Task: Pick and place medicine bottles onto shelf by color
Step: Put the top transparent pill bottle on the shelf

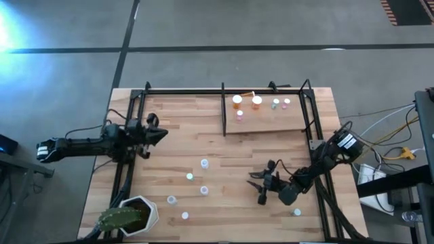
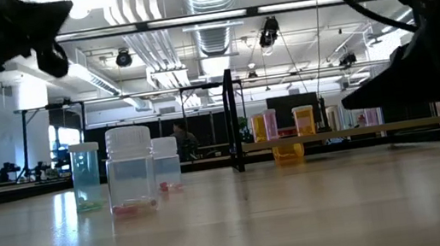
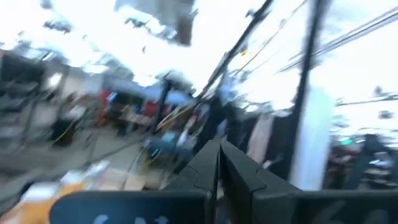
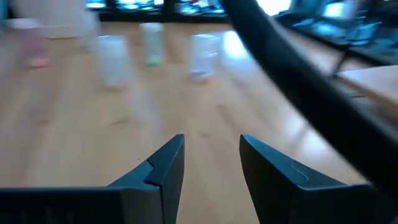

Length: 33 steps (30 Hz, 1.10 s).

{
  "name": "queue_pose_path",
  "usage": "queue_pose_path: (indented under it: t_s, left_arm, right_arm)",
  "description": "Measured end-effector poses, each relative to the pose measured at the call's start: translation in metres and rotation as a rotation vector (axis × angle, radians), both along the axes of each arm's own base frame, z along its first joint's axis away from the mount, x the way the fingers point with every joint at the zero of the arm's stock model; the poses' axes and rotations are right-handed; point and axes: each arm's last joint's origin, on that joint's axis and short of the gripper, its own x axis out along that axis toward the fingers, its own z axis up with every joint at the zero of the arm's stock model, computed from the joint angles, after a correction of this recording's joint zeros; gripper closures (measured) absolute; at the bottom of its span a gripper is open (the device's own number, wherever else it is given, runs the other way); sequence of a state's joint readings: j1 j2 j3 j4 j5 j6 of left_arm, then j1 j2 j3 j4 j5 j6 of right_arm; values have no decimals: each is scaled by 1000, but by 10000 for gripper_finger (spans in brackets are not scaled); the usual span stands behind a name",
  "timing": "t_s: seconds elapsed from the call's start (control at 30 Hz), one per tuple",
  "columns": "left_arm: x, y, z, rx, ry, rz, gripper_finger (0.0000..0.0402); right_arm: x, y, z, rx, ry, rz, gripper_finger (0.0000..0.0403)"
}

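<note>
**Right gripper open over bare table, bottles well ahead of it**

High view: your right gripper [image 1: 260,184] sits low over the tabletop [image 1: 176,135], on the right half, fingers parted and holding nothing. The loose bottles [image 1: 204,163] lie to its left, apart from it: 5 in a scatter, plus 1 more [image 1: 297,212] near the table's front edge beside the right arm. On the shelf [image 1: 271,122] you have 5 bottles: 2 orange ones [image 1: 237,100] and 3 small ones [image 1: 276,103]. Your left gripper [image 1: 160,135] moves at the table's left side, away from every bottle. 1 cactus pot [image 1: 132,215] stands at the front left corner.

Low view: 3 clear bottles [image 2: 132,171] stand close together on the wood; 2 orange bottles [image 2: 303,120] stand on the shelf behind.

Left wrist view: the fingers [image 3: 205,168] are pressed together, gripping nothing.

Right wrist view: the 2 fingers [image 4: 165,163] stand apart with bare wood between them; 5 blurred bottles [image 4: 204,55] stand well beyond the tips.
</note>
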State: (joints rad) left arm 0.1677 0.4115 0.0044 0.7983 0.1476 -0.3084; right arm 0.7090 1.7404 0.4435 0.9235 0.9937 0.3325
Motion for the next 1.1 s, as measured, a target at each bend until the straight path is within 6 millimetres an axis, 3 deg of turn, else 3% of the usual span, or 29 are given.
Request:
queue_pose_path:
  t_s: [0.17,0.33,0.7,0.83,1.1]
  left_arm:
    - [13,-7,7,65,49,-85,402]
    - [45,-24,15,174,212,-26,402]
    - [114,-48,2,254,692,-34,392]
    - [127,-55,3,279,815,-65,346]
    - [137,-63,-13,266,1052,-94,207]
  right_arm:
    - [2,-6,0,-50,-36,-129,261]
    - [3,-7,9,-90,-39,-132,264]
    - [0,-2,40,-179,-52,-68,280]
    - [-2,-2,46,-203,-51,-51,282]
    - [-3,0,42,-157,-49,-33,284]
